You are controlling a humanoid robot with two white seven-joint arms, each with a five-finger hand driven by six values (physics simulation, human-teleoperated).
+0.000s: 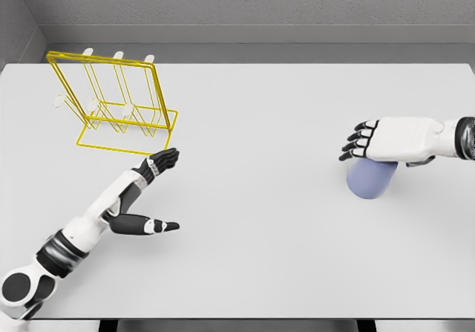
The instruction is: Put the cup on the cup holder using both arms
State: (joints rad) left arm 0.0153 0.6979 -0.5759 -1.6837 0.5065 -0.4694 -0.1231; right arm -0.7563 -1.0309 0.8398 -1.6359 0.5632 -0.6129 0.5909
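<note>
1. Right hand [386,140]: comes in from the right edge and sits directly over the cup [369,178], palm down. Fingers [358,142] are extended and a little curled, pointing left. Nothing is clamped that I can see. The hand covers the cup's upper part, so I can't tell if there's contact underneath. Reads as a top-approach pose, not a grasp yet.
2. Cup: pale blue-lilac, on the table [282,272] right of centre, mostly showing below the palm. Whether it's upright or tipped isn't clear from this angle. Well apart from the rack, roughly half the table width.
3. Left hand [157,163]: arm enters lower left, forearm angled up and right, fingers straight and together, holding nothing. The tips point toward the near edge of the cup holder [115,102] and stop just short of it. A dark shape by the forearm lower down looks like the thumb or its shadow. Can't say which.
4. Cup holder: yellow wire frame at the far left of the table, tilted upright panel on a flat base, with white-tipped pegs along the top and lower rows. All pegs look unoccupied.
5. Why this layout, my read: the cup starts on the right arm's side and the rack on the left arm's, so neither arm covers both comfortably. That makes a handover mid-table likely, with the left hand pre-staged near the rack.
6. Progress: early. Cup not lifted, no secure hold evident.
7. Risk: an open-finger top approach can knock or roll the cup before closing.
</note>
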